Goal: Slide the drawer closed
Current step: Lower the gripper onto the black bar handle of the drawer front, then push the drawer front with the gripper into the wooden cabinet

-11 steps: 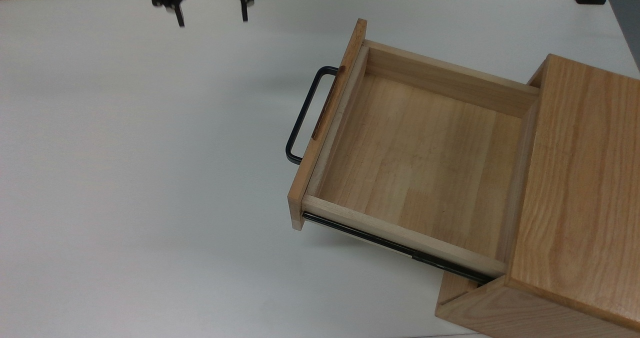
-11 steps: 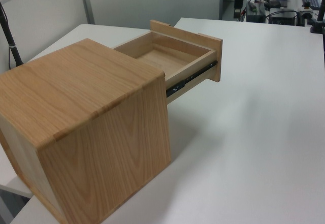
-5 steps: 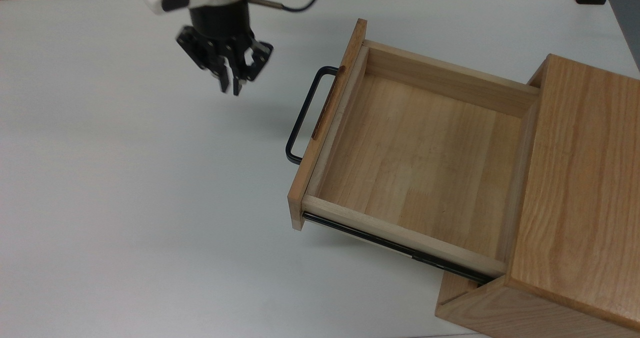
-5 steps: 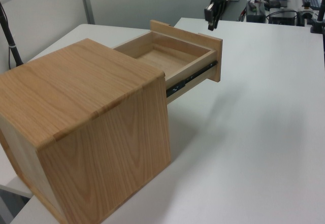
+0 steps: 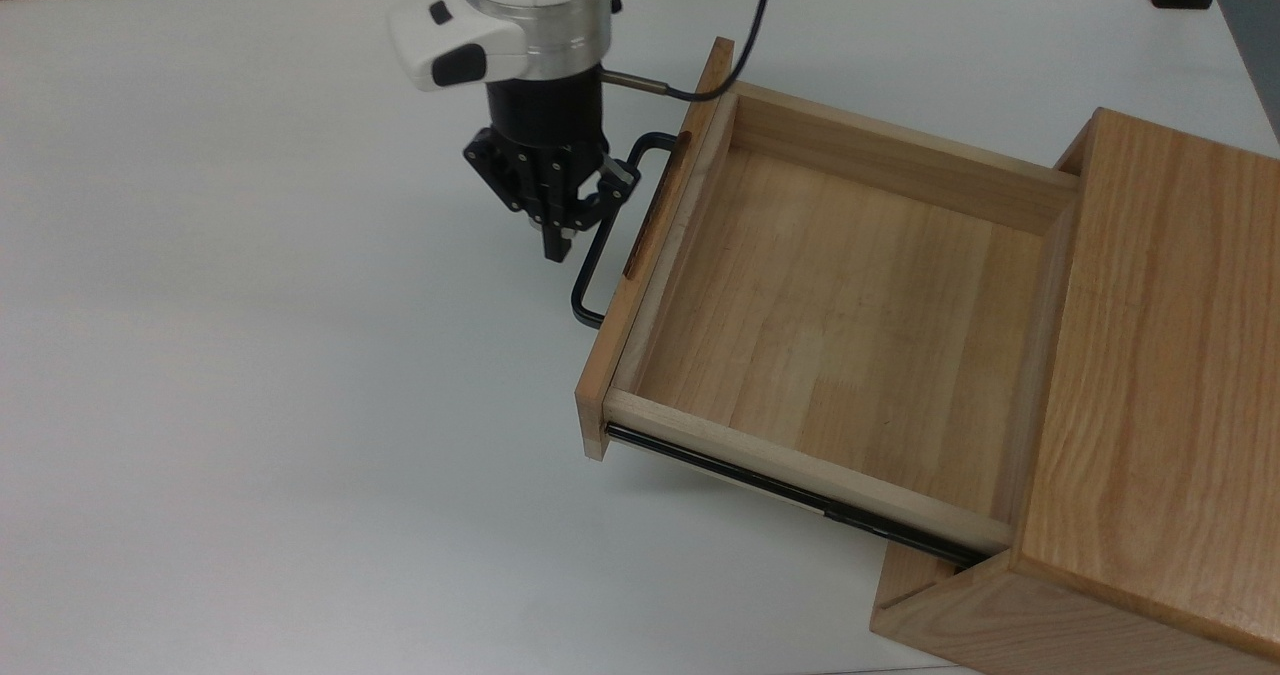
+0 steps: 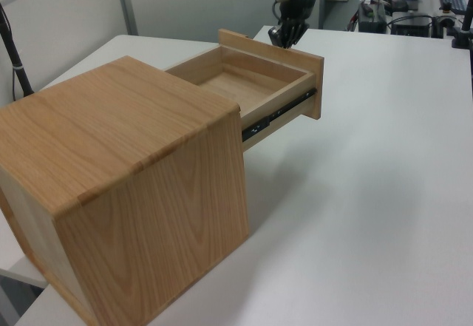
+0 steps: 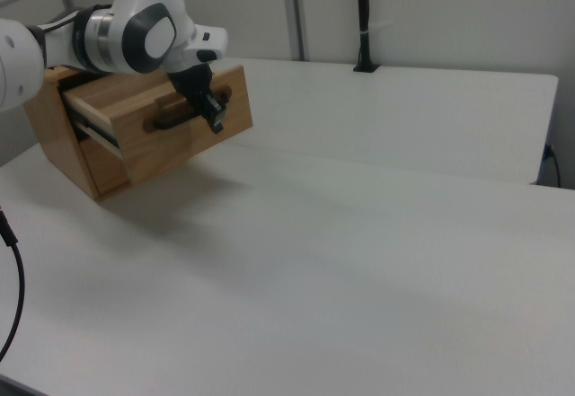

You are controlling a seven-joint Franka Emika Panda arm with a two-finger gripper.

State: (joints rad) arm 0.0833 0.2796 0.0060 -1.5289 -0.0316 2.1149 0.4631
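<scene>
The drawer (image 5: 820, 325) stands pulled far out of the cabinet (image 5: 1150, 395) on the white tabletop (image 5: 250, 355). The gripper (image 5: 555, 245) hangs just beside the black handle (image 5: 600, 245), on its outer side in the top view, fingers drawn nearly together and holding nothing. Judgement: it is placed there to push the front inward, not grasp.

The drawer (image 5: 820, 315) stands pulled out from the cabinet (image 5: 1140, 375), toward the top view's left, on the table (image 5: 250, 355). The gripper (image 5: 556, 245) hangs just beside the drawer's handle (image 5: 600, 245), on the top view's left of the front panel.
</scene>
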